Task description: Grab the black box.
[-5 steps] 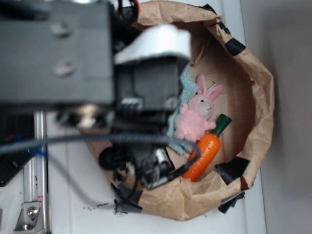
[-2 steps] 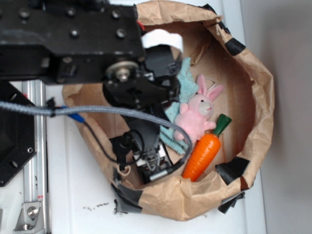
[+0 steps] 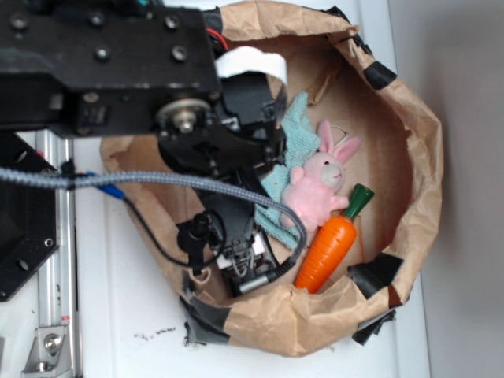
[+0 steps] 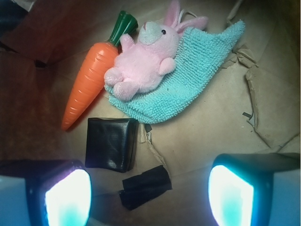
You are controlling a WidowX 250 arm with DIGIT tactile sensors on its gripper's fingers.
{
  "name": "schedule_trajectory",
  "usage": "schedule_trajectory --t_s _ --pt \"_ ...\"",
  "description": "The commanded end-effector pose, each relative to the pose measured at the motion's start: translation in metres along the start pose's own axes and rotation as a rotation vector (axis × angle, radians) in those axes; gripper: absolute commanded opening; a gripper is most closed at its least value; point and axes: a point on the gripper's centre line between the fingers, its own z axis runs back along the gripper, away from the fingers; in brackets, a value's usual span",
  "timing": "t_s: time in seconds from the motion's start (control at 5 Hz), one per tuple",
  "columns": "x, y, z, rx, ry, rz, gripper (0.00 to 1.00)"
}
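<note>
The robot arm (image 3: 118, 71) fills the upper left of the exterior view: a black boxy body dotted with round screw heads, a silver round hub at its middle and a white curved cover at its upper right edge. A grey braided cable (image 3: 157, 179) crosses below it. In the wrist view, the gripper (image 4: 150, 188) shows two dark fingers (image 4: 61, 190) with glowing pale cyan faces at the bottom corners.

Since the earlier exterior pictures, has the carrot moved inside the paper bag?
No. The carrot lies in the same spot below the pink bunny, its tip near the paper bag rim.
</note>
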Motion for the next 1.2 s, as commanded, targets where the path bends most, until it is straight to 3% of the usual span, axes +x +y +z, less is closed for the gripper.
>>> schedule_trajectory --t_s 0.0,0.4,0.6,1.0 --pt "0.003 -0.002 0.007 -0.011 -0.036 -0.002 1.0" --pt "-0.001 -0.028 -0.031 0.016 0.032 -0.012 1.0" --pt "-0.003 -0.037 -0.03 0.034 0.014 -0.052 1.0" --pt "0.023 -0.001 -0.019 0.031 -0.006 0.067 1.0"
